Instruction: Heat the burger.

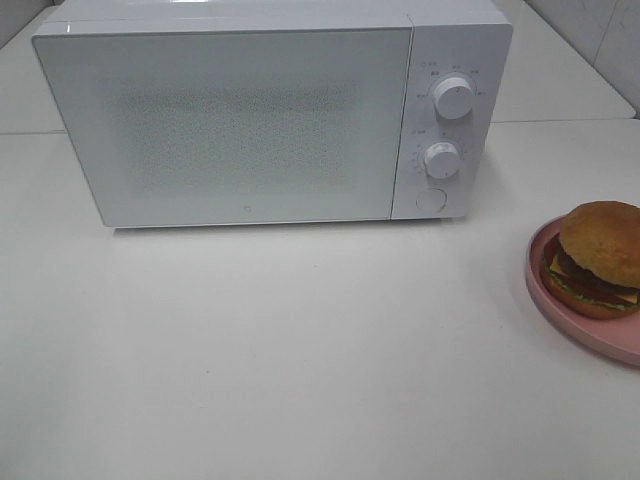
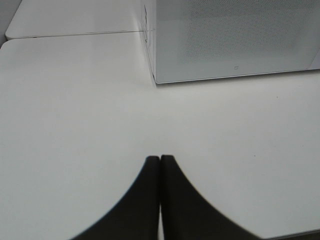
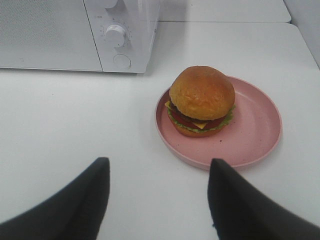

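the burger [image 1: 598,258] sat on a pink plate [image 1: 585,325] cut off at the frame edge, left gripper [image 2: 159,159] closed, right gripper [image 3: 157,167] spread wide, empty.

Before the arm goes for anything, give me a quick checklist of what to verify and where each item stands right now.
1. Microwave door open for loading: not ok, it is shut.
2. Burger upright on the pink plate: ok.
3. Right gripper open and empty: ok.
4. Left gripper empty: ok, fingers together.
5. Table between plate and microwave unobstructed: ok.
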